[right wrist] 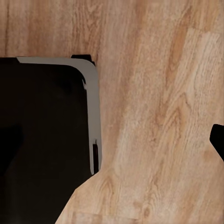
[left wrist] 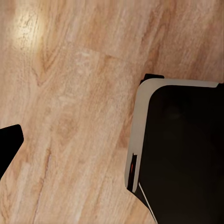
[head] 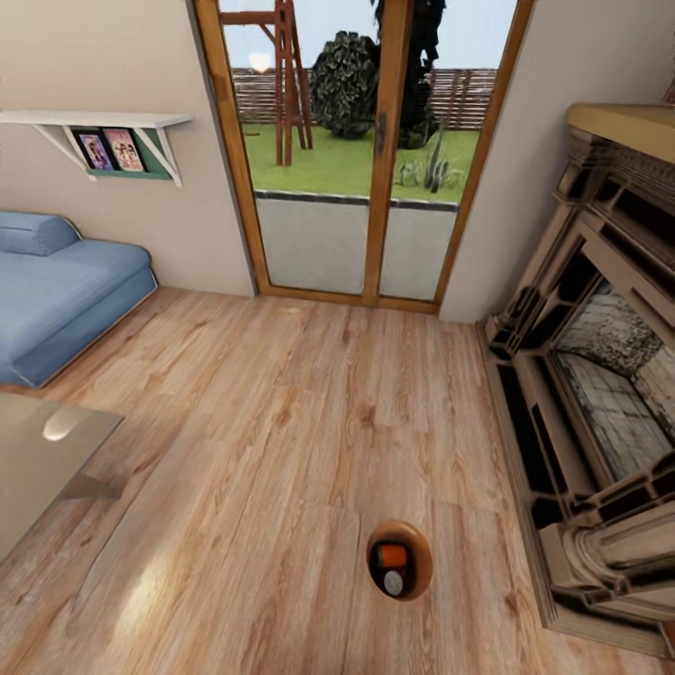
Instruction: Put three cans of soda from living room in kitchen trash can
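The copper-brown tash can (head: 400, 561) stands on the light wood floor (head: 281, 422) near the lower edge of the head view, just off the fireplace's (head: 600, 394) front corner. Inside lie an orange can of soda (head: 391, 559) and another, silver top showing; no lettering on them can be read. A blue sofa (head: 56, 291) and a grey low table (head: 42, 459) sit well apart at the left, glass garden doors (head: 361, 150) beyond. Both wrist views show planks and the robot's dark base (left wrist: 186, 149); neither claw's opening can be judged.
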Controlling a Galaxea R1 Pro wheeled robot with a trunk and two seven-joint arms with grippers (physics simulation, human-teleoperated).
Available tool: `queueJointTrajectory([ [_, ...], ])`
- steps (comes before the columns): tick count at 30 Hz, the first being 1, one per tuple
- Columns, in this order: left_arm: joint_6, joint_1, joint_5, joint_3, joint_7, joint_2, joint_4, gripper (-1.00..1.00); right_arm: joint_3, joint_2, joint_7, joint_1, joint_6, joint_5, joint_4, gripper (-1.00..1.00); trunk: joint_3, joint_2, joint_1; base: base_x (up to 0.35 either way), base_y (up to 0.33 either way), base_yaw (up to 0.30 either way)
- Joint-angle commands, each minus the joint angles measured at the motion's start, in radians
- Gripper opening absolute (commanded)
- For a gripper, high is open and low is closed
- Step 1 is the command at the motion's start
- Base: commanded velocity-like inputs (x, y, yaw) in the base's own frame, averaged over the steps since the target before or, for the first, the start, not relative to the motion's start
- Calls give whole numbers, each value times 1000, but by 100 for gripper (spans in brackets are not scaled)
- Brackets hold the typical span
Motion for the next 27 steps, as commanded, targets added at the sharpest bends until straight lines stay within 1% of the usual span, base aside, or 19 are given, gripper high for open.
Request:
queueJointTrajectory([
  [1,0,0,0,0,0,0,0,100,0,0,0,0,0,0,0,100,2,0,0,0,0,0],
  [27,0,0,0,0,0,-1,0,100,1,0,0,0,0,2,14,100,44,0,0,0,0,0],
])
